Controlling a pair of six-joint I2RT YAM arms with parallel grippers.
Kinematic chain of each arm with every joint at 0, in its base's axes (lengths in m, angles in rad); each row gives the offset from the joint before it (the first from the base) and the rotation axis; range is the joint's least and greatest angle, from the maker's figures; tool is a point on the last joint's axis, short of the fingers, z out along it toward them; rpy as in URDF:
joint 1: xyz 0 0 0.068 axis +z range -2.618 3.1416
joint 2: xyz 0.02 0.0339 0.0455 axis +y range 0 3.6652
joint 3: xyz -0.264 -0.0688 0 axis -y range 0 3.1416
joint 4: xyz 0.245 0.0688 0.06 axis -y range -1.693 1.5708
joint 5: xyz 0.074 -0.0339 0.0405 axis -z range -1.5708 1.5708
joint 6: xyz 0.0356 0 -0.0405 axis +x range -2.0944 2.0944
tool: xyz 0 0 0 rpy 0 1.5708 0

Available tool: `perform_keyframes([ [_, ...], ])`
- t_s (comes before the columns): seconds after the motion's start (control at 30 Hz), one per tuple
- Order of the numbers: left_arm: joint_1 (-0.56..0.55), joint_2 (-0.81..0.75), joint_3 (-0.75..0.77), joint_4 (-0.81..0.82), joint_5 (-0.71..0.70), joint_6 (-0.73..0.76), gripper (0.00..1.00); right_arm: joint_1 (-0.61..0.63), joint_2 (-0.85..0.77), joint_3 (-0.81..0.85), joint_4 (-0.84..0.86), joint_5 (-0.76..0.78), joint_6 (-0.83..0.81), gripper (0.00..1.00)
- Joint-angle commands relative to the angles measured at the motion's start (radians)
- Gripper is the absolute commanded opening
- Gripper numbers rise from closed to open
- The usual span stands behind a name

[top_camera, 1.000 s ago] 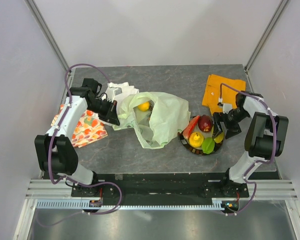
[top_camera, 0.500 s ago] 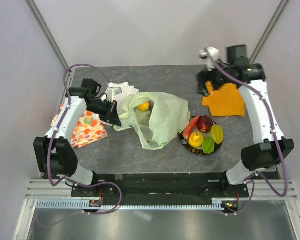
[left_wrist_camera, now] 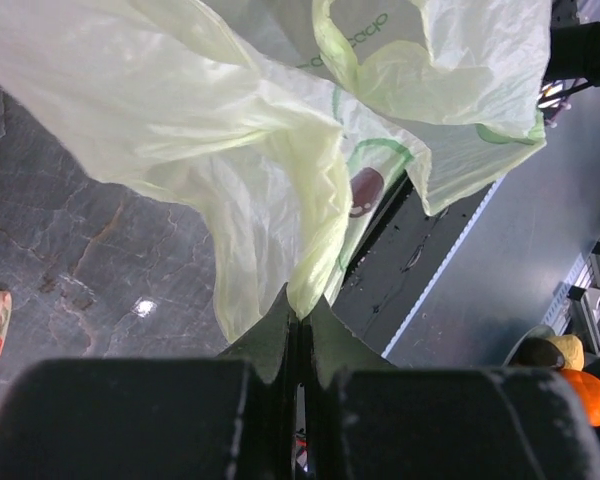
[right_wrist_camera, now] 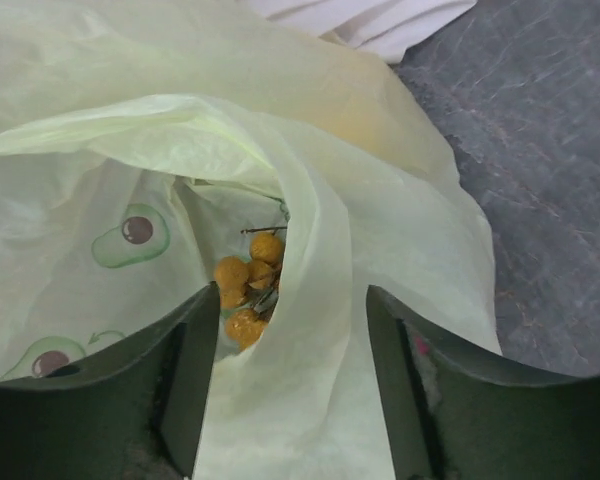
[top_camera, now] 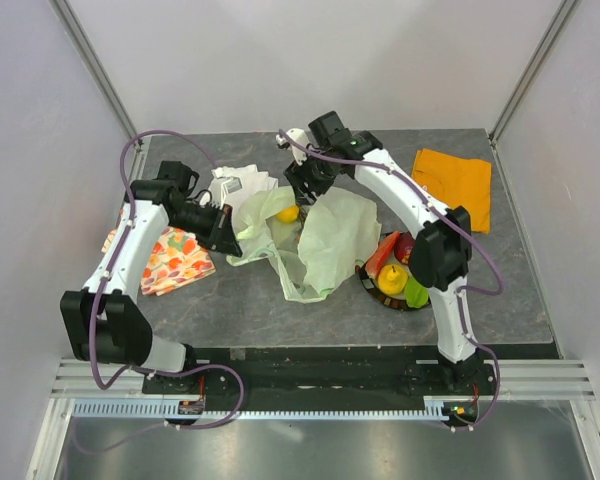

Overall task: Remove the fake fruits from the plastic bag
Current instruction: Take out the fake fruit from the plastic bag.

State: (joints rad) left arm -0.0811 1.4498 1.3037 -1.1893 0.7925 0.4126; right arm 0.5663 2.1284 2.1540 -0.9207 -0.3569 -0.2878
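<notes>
You look down on a dark grey, stone-veined desk (top_camera: pixel 230 300) boxed in by plain pale walls (top_camera: pixel 310 60), with slanted metal posts (top_camera: pixel 95 70) at 11 and 1 o'clock. An aluminium rail (top_camera: pixel 540 378) crosses at 6 o'clock; the light is soft and even.

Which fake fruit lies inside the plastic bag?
The yellow-orange berry cluster and a yellow fruit; the other fruits sit in the dark bowl beside the bag.

Top view high overhead, wrist views close, sharing plastic bag (top_camera: pixel 330 245)
</notes>
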Motion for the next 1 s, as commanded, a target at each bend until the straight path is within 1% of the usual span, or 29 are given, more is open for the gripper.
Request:
perform_keyframes([
  [0.0,-0.005,-0.072,-0.024,-0.021,0.053,0.009,0.02,0.024,0.042,0.087,0.025,0.018,0.03,0.65],
  [0.03,-0.005,-0.074,-0.027,-0.021,0.056,0.005,0.02,0.033,0.051,0.087,0.023,0.013,0.032,0.61],
  [0.1,-0.005,-0.072,-0.035,-0.02,0.057,0.003,0.02,0.043,0.077,0.087,0.025,0.006,0.033,0.58],
  [0.27,-0.005,-0.072,-0.032,-0.018,0.053,0.003,0.02,0.075,0.096,0.106,0.031,0.001,0.042,0.54],
  [0.3,-0.005,-0.068,-0.031,-0.018,0.054,0.003,0.02,0.078,0.093,0.106,0.031,-0.022,0.044,0.54],
  [0.43,-0.003,-0.048,-0.017,-0.016,0.057,-0.008,0.02,0.092,0.059,0.072,0.028,-0.025,0.056,0.52],
  [0.47,-0.005,-0.043,-0.009,-0.018,0.063,-0.009,0.01,0.093,0.03,0.064,0.031,-0.025,0.061,0.52],
  [0.5,-0.005,-0.036,-0.004,-0.018,0.066,-0.011,0.02,0.099,0.012,0.058,0.039,0.011,0.065,0.6],
  [0.57,-0.005,-0.025,0.008,-0.018,0.071,-0.012,0.02,0.112,-0.051,0.018,0.069,0.065,0.076,0.74],
  [0.6,-0.005,-0.022,0.009,-0.018,0.076,-0.014,0.02,0.116,-0.07,0.006,0.081,0.079,0.076,0.83],
  [0.67,-0.005,-0.009,0.017,-0.018,0.083,-0.017,0.02,0.125,-0.128,-0.054,0.127,0.078,0.065,0.84],
  [0.77,-0.003,0.001,0.025,-0.016,0.096,-0.021,0.02,0.156,-0.179,-0.147,0.171,0.059,0.023,0.73],
  [0.8,-0.003,0.004,0.028,-0.016,0.097,-0.024,0.02,0.165,-0.182,-0.163,0.172,0.044,0.018,0.62],
  [0.87,-0.003,0.011,0.032,-0.018,0.102,-0.026,0.01,0.17,-0.185,-0.198,0.166,0.0,0.024,0.54],
  [0.9,-0.003,0.017,0.034,-0.021,0.105,-0.026,0.02,0.178,-0.188,-0.21,0.172,-0.016,0.024,0.45],
  [0.97,-0.002,0.029,0.035,-0.024,0.109,-0.028,0.02,0.188,-0.185,-0.241,0.177,-0.033,0.016,0.4],
])
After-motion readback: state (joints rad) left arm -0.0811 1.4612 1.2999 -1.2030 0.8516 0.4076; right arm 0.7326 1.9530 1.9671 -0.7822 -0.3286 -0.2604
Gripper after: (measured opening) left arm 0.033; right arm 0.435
